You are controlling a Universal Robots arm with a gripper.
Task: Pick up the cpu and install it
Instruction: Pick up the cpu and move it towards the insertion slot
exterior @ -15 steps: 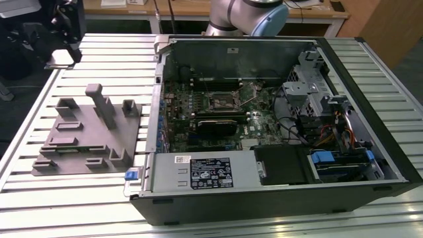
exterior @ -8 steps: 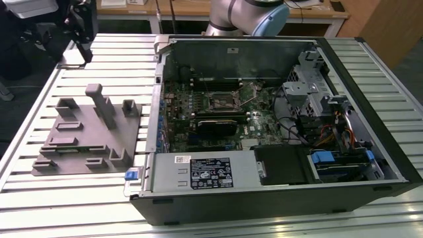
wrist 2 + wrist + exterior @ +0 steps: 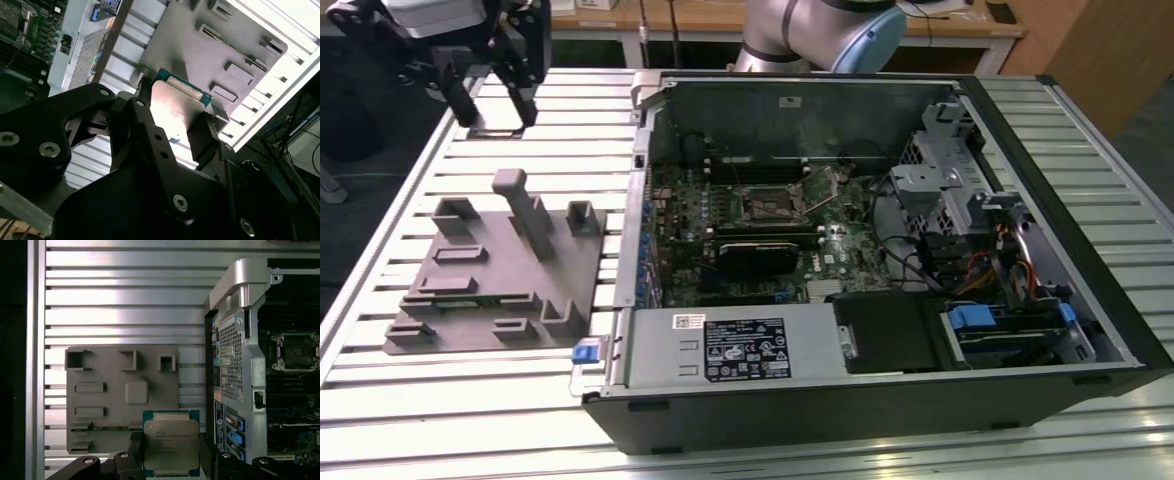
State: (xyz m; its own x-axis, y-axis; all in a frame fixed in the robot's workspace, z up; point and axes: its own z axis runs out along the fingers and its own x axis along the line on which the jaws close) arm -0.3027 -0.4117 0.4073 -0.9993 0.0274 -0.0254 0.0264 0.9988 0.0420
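The fixture (image 3: 487, 285) is laid on the table (image 3: 400, 420), just beside the open computer case (image 3: 881, 410), on the exterior view's left of it. The socket (image 3: 770, 203) is set inside the case. The gripper (image 3: 494, 120) is seen above the table, behind the fixture, and the cpu (image 3: 171, 445) is held between its fingers.

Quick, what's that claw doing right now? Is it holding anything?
Gripper: closed on the cpu, gripping it by two opposite edges.
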